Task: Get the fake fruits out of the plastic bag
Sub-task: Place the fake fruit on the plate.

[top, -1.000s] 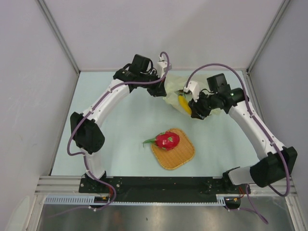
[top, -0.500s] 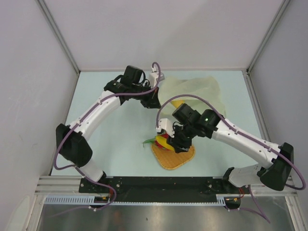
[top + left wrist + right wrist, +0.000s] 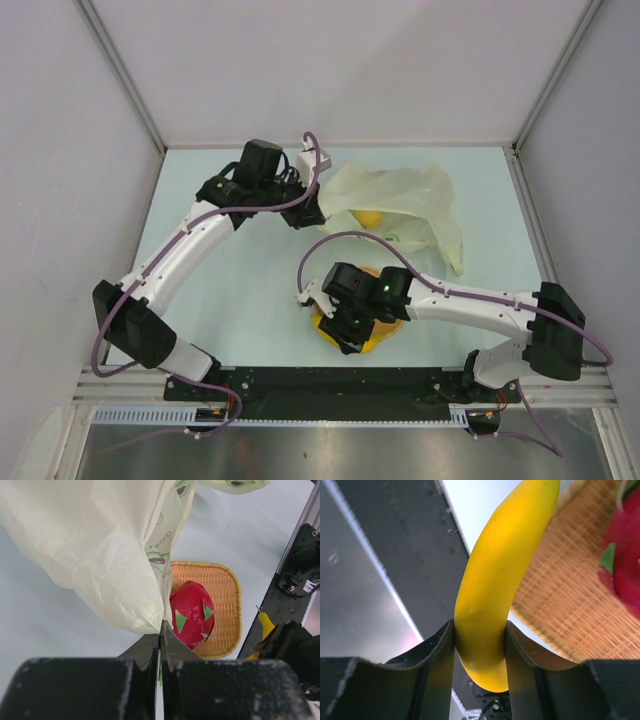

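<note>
The plastic bag [image 3: 405, 200] lies at the back of the table, and a yellow lemon [image 3: 370, 218] shows through it. My left gripper [image 3: 316, 208] is shut on the bag's left edge [image 3: 100, 540], pinching the film between its fingertips [image 3: 161, 630]. My right gripper [image 3: 338, 322] is shut on the yellow banana [image 3: 505, 580] and holds it over the near-left edge of the orange woven mat [image 3: 560, 600]. The dragon fruit [image 3: 192, 612] lies on the mat [image 3: 225, 595]; in the top view my right arm hides it. The grape bunch is out of view.
The black base rail [image 3: 330, 380] runs along the table's near edge, just below the mat [image 3: 388, 328]. Grey walls enclose the table on three sides. The right arm [image 3: 470, 305] stretches across the front right.
My right gripper carried the banana from the bag down and left to the mat's near edge. My left gripper drew the bag's edge leftward, and the bag spread out.
</note>
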Tool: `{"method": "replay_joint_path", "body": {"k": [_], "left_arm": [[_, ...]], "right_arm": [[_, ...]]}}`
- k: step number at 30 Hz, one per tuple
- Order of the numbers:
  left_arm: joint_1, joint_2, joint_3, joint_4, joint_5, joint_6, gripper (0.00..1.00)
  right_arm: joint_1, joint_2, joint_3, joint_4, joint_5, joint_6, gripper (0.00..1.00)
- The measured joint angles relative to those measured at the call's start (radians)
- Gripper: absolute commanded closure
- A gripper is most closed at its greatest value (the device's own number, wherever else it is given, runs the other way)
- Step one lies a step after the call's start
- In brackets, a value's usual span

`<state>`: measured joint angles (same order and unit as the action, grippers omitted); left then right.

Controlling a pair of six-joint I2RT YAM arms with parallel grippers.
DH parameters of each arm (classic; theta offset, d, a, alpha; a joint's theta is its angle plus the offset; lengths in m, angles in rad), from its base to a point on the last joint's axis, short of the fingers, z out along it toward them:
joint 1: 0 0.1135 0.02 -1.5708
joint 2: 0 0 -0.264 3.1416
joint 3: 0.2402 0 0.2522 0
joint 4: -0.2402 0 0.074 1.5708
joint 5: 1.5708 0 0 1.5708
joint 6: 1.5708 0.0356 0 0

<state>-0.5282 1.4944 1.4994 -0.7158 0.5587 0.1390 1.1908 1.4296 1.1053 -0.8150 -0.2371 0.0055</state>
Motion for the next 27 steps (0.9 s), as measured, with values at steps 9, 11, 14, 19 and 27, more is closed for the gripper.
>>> {"method": "replay_joint_path", "body": {"k": [9, 11, 14, 19, 27], "left_arm": [[0.0, -0.05, -0.067, 0.003, -0.006, 0.001, 0.97], [0.0, -0.056, -0.079, 0.004, -0.006, 0.001, 0.97], [0.0, -0.06, -0.09, 0.006, -0.006, 0.0, 0.97], [0.0, -0.084, -0.117, 0.016, -0.005, 0.0, 0.97], [0.0, -0.122, -0.148, 0.019, -0.003, 0.0, 0.97]], "right_arm": [[0.021, 0.056, -0.04, 0.103, 0.172, 0.102, 1.0], [0.021, 0.064, -0.046, 0.115, 0.201, 0.108, 1.0], [0.022, 0.076, -0.057, 0.135, 0.224, 0.107, 1.0], [0.023, 0.093, -0.082, 0.168, 0.233, 0.096, 0.98], [0.023, 0.106, -0.12, 0.195, 0.249, 0.076, 0.7]]}}
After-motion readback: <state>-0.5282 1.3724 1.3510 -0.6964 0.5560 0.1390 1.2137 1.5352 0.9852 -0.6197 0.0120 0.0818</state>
